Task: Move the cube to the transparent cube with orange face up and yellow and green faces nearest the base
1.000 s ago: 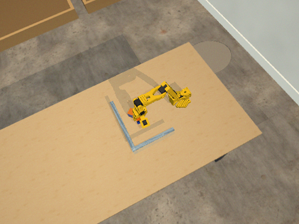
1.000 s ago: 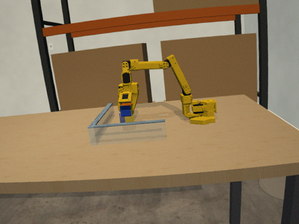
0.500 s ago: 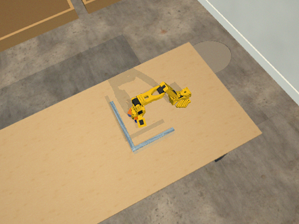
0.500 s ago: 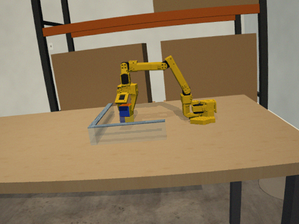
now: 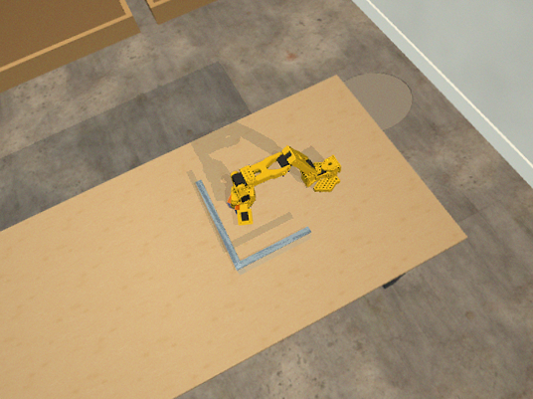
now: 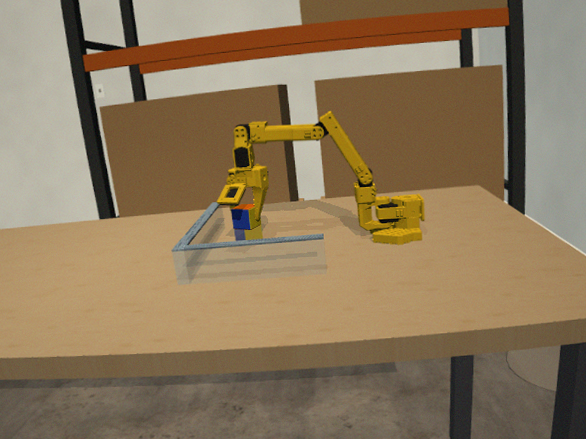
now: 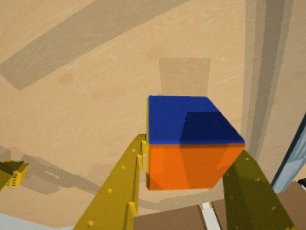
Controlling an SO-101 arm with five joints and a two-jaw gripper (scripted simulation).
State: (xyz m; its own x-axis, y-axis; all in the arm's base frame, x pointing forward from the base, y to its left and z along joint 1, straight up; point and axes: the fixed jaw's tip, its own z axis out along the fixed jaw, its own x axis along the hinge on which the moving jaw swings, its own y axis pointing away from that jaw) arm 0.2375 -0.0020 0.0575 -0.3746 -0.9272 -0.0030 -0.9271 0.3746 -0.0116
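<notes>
The cube (image 6: 241,219) (image 7: 192,120) is between the gripper's jaws, raised above the table, orange face up. The exterior view shows its blue face in front and yellow on its right side, towards the base. My gripper (image 7: 193,150) (image 6: 247,222) points down and is shut on the cube. In the top view the hand hides most of the cube, with a little orange (image 5: 237,208) showing. The transparent cube (image 6: 240,234) shows faintly purple and yellow just below the held cube in the exterior view. Its upper part is hidden there, and I cannot make it out in the wrist view. The green face is hidden.
Two low clear walls with blue-grey tops form an L on the wooden table (image 5: 121,310) (image 6: 113,315). One wall (image 5: 218,224) (image 6: 200,225) stands beyond the hand, away from the base; the other (image 5: 274,248) (image 6: 251,260) runs along the side nearest the exterior camera.
</notes>
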